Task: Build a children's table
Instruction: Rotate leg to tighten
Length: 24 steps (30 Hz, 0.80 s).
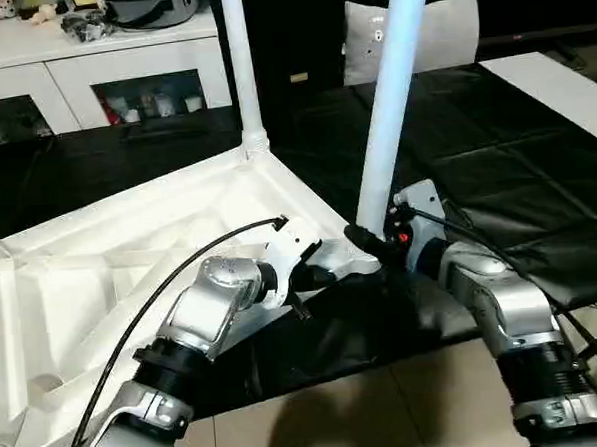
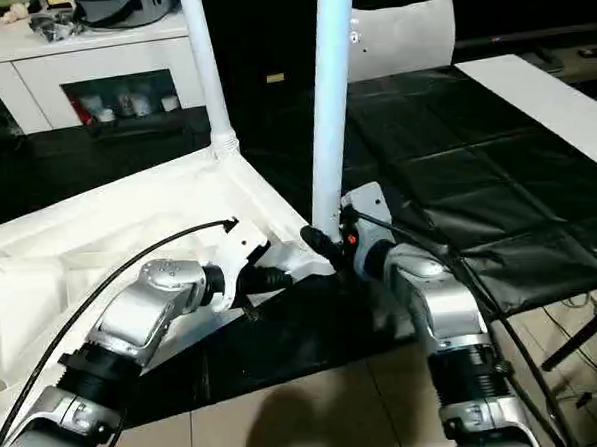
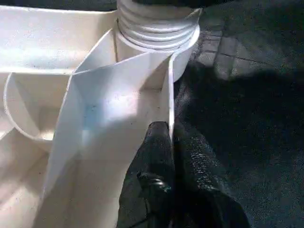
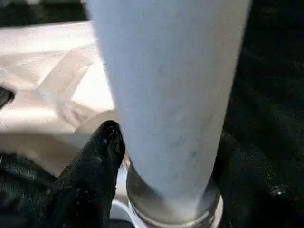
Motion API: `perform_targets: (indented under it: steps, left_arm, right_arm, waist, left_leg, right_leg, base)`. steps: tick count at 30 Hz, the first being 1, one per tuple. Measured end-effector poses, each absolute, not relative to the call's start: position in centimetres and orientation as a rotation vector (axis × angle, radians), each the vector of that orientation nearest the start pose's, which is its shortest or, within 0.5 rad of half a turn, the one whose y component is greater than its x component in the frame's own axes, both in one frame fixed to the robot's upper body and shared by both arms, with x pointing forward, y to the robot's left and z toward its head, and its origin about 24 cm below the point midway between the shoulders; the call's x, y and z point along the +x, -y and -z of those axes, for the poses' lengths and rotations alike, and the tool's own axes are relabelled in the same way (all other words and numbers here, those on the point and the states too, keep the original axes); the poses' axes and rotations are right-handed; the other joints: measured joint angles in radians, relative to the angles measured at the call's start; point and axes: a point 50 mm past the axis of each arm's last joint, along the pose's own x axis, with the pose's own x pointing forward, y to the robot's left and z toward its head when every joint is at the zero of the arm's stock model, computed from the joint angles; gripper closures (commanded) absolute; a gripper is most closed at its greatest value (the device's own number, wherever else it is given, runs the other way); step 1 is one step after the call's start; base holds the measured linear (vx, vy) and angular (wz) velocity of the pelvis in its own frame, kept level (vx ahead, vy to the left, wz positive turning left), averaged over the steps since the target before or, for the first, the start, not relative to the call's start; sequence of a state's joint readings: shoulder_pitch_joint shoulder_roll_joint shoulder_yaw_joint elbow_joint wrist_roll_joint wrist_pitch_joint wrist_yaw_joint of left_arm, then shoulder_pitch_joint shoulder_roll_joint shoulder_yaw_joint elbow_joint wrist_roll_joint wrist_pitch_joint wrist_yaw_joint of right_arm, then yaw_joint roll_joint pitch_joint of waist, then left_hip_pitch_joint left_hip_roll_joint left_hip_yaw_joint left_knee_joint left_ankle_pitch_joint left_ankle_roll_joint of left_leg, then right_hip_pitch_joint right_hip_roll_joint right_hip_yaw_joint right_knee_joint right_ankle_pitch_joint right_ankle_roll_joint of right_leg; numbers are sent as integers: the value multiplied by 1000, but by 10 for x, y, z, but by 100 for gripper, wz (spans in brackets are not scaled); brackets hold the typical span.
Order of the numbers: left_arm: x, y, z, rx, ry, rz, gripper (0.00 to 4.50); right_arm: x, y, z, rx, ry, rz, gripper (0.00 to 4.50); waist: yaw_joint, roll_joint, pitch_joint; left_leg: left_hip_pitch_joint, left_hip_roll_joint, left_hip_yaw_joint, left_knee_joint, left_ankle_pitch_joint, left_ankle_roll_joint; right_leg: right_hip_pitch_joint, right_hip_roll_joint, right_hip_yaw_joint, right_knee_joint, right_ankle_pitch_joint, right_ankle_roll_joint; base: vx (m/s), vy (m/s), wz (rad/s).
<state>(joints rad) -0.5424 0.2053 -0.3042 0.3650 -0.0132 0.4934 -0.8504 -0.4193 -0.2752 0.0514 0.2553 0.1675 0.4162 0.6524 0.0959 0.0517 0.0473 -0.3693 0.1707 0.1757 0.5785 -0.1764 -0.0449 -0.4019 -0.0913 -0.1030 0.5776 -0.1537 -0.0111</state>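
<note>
The children's table top (image 1: pixel 130 252) lies upside down on a black mat, ribbed underside up. One white leg (image 1: pixel 238 56) stands upright in the far corner socket. A second leg (image 1: pixel 388 109) stands upright at the near right corner, its threaded base (image 3: pixel 156 28) in the socket there. My left gripper (image 1: pixel 326 272) is shut on the top's thin rim wall (image 3: pixel 170 95) just beside that corner, one finger on each side. My right gripper (image 1: pixel 375 242) sits around the lower end of the second leg (image 4: pixel 166 95), just above the socket.
A black mat (image 1: pixel 496 173) covers the work table under and to the right of the table top. A low white cabinet (image 1: pixel 90 64) with glass doors stands at the back left, a white pillow (image 1: pixel 419 32) at the back. A white board (image 1: pixel 562 85) lies far right. Tiled floor (image 1: pixel 388 409) is nearest me.
</note>
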Motion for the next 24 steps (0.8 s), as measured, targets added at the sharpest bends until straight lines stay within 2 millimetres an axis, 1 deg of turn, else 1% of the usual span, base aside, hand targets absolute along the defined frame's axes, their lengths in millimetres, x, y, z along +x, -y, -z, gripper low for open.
perform_targets:
  steps: [2, 4, 7, 10, 13, 16, 17, 18, 19, 21, 22, 23, 24]
  left_arm:
    - [311, -84, -51, 250, -497, 1096, 450]
    - [309, -89, -51, 272, -492, 1140, 450]
    - [306, -101, -51, 319, -480, 1204, 450]
    - [304, -107, -51, 372, -470, 1254, 450]
    - [300, -108, -51, 421, -464, 1336, 450]
    - [297, -111, -50, 437, -474, 1381, 450]
    - [297, -111, -50, 442, -477, 1393, 450]
    - [296, -113, -51, 449, -482, 1409, 450]
    - [295, -115, -51, 456, -489, 1431, 450]
    - [294, -117, -51, 463, -498, 1457, 450]
    - [294, -118, -52, 467, -498, 1466, 450]
    - [293, -118, -52, 471, -497, 1475, 450]
    - [293, -118, -52, 473, -496, 1485, 450]
  right_arm:
    - [314, 152, -66, -67, -305, -751, 136]
    - [308, 160, -67, -92, -315, -825, 118]
    - [301, 169, -66, -119, -349, -915, 90]
    - [298, 174, -68, -136, -358, -970, 90]
    - [292, 179, -71, -180, -371, -1089, 90]
    - [289, 180, -73, -163, -373, -1160, 90]
    - [288, 180, -73, -153, -377, -1183, 105]
    - [287, 180, -73, -147, -387, -1202, 105]
    - [285, 180, -73, -130, -393, -1226, 123]
    - [284, 179, -73, -117, -395, -1253, 135]
    - [283, 179, -73, -113, -397, -1265, 149]
    - [283, 178, -73, -109, -399, -1280, 149]
    - [282, 177, -72, -108, -403, -1291, 161]
  waist:
    - [6, 0, 0]
    - [17, 0, 0]
    - [27, 0, 0]
    - [39, 0, 0]
    - [52, 0, 0]
    - [56, 0, 0]
    - [57, 0, 0]
    - [57, 0, 0]
    - [58, 0, 0]
    - [59, 0, 0]
    - [60, 0, 0]
    - [62, 0, 0]
    - [65, 0, 0]
  left_leg:
    - [0, 0, 0, -1, 0, 0]
    - [-1, 0, 0, -1, 0, 0]
    - [-1, 0, 0, 0, 0, 0]
    - [0, 0, 0, 1, 0, 0]
    - [1, 0, 0, 2, 0, 0]
    - [1, 0, 0, 3, 0, 0]
    - [1, 0, 0, 3, 0, 0]
    - [1, 0, 0, 3, 0, 0]
    - [1, 1, 0, 3, 0, 0]
    - [1, 1, 0, 4, 0, 0]
    - [1, 1, 0, 4, 0, 0]
    - [1, 1, 0, 4, 0, 0]
    - [1, 1, 0, 4, 0, 0]
  right_leg:
    - [0, 0, 0, 0, 0, -1]
    - [0, 0, 0, 0, 0, -1]
    - [0, 0, 0, 0, 0, -1]
    - [0, 0, 0, 0, 0, -1]
    - [3, 0, 1, 0, 0, -1]
    - [3, 0, 1, 1, 0, -1]
    - [3, 0, 1, 1, 0, -1]
    - [3, 0, 1, 1, 0, -1]
    - [3, 0, 1, 1, 0, -1]
    - [3, 0, 1, 1, 0, -1]
    - [3, 0, 1, 1, 0, -1]
    - [3, 0, 1, 1, 0, -1]
    - [3, 0, 1, 1, 0, -1]
  base:
    - [0, 0, 0]
    - [0, 0, 0]
    - [0, 0, 0]
    - [0, 0, 0]
    - [0, 0, 0]
    - [0, 0, 0]
    - [0, 0, 0]
    - [0, 0, 0]
    - [0, 0, 0]
    - [0, 0, 0]
    - [0, 0, 0]
    - [0, 0, 0]
    - [0, 0, 0]
